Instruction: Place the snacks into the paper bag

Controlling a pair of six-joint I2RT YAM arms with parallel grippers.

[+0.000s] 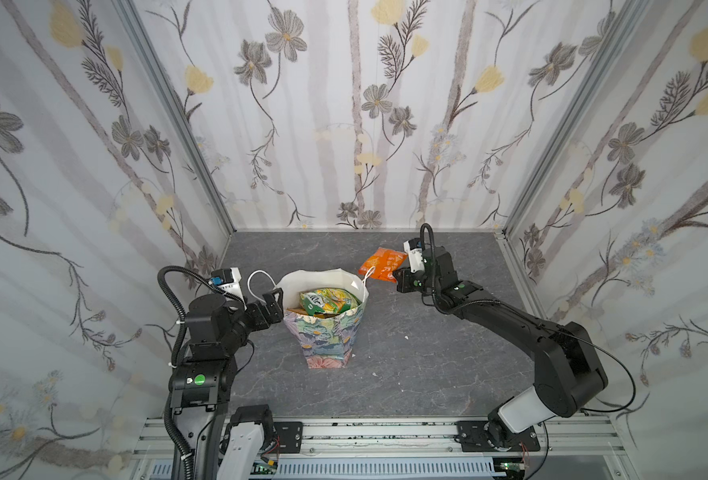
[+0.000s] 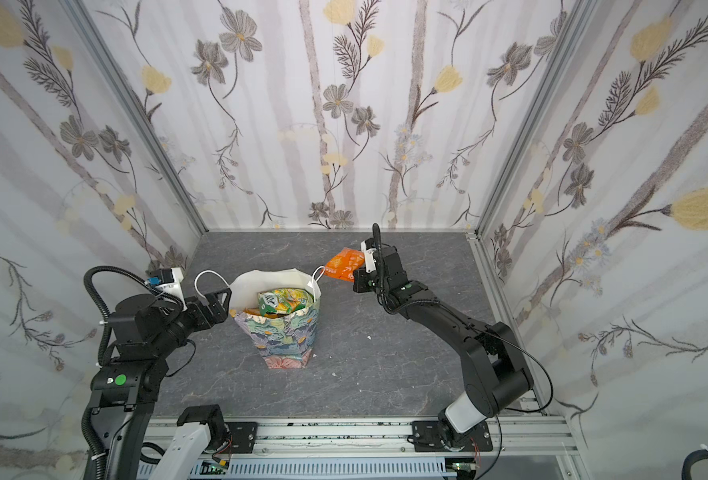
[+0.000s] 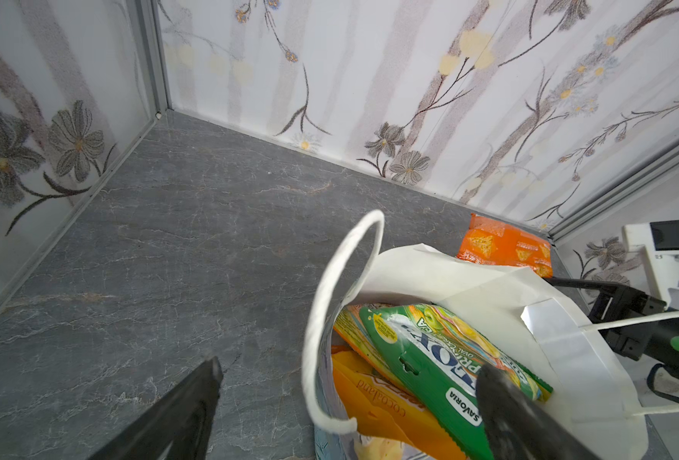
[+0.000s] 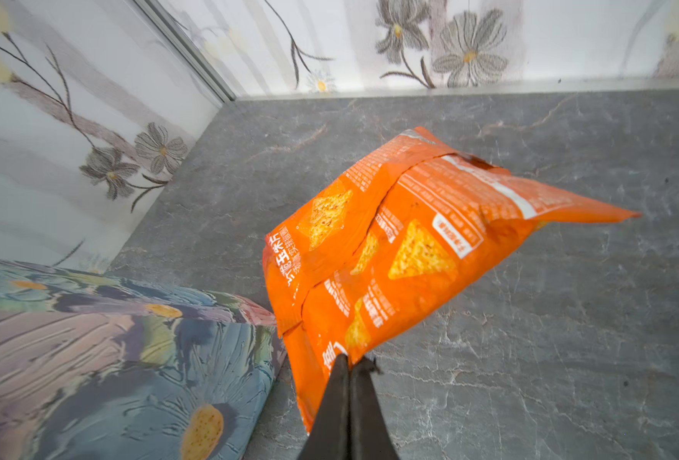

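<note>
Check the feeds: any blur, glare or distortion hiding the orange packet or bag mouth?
Both top views: even light, walls bowed, orange packet clear. Left wrist: only the left gripper's fingers blur; paper bag mouth sharp. Right wrist: packet sharp, no glare.

orange packet point(image 4: 401, 255): crinkled glossy foil | green packet point(image 3: 429, 358): glossy foil | paper bag point(image 1: 328, 338): matt paper, brushstroke-look print, plain white inside | handle point(image 3: 310, 358): white twisted cord | tabletop point(image 1: 427, 357): matt grey stone-look

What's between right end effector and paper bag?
Only the orange packet the right end effector grips, by the white cord handle; both top views.
</note>
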